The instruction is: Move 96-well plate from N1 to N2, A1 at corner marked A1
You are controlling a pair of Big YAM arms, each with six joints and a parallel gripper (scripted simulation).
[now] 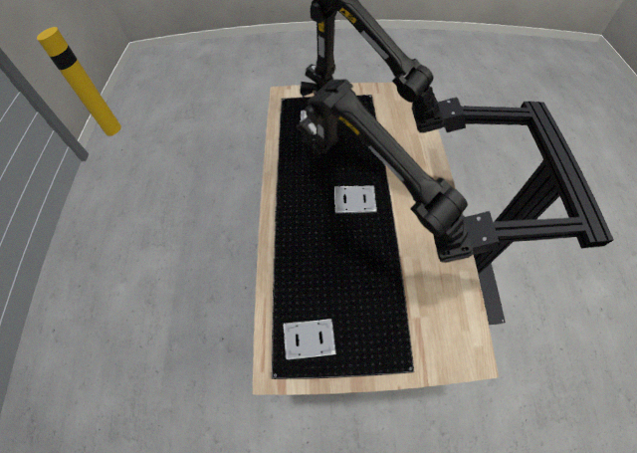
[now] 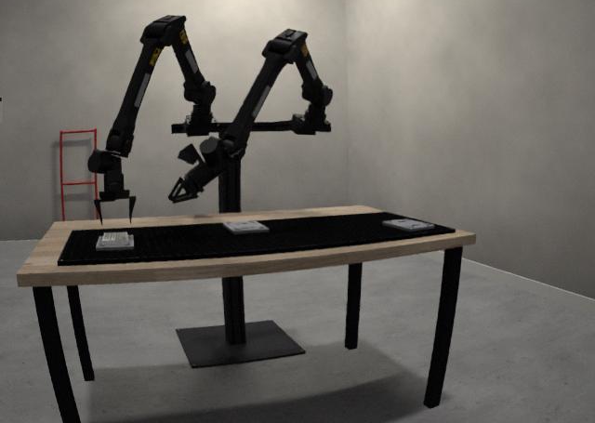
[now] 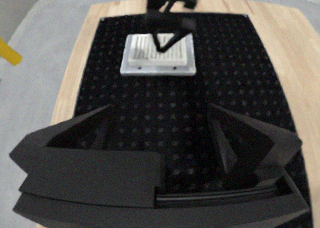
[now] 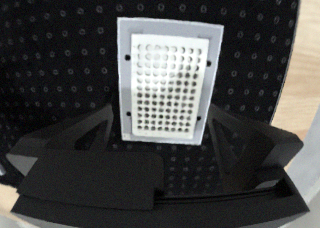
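Note:
The white 96-well plate (image 2: pixel 116 236) (image 3: pixel 142 57) (image 4: pixel 167 63) sits in nest N1 (image 2: pixel 114 247) (image 3: pixel 160 71) (image 4: pixel 170 26), looking flat; its A1 mark is not legible. My right gripper (image 2: pixel 116 223) (image 4: pixel 160 109) is open and points down above the plate, one finger toward each long side, touching nothing. My left gripper (image 2: pixel 174 199) (image 3: pixel 160 109) is open and empty, raised and angled toward the plate from the left. The leftmost nest (image 1: pixel 309 330) (image 2: pixel 400 223), which fits N2, is empty. In the top view the arms mostly hide N1.
Another empty grey nest (image 1: pixel 354 206) (image 2: pixel 245 228) lies between the two, nearer the arms. All stand on the black perforated board (image 1: pixel 339 284) on the wooden table (image 1: pixel 447 335). The left arm's wrist is close beside the right arm, between N1 and the middle nest.

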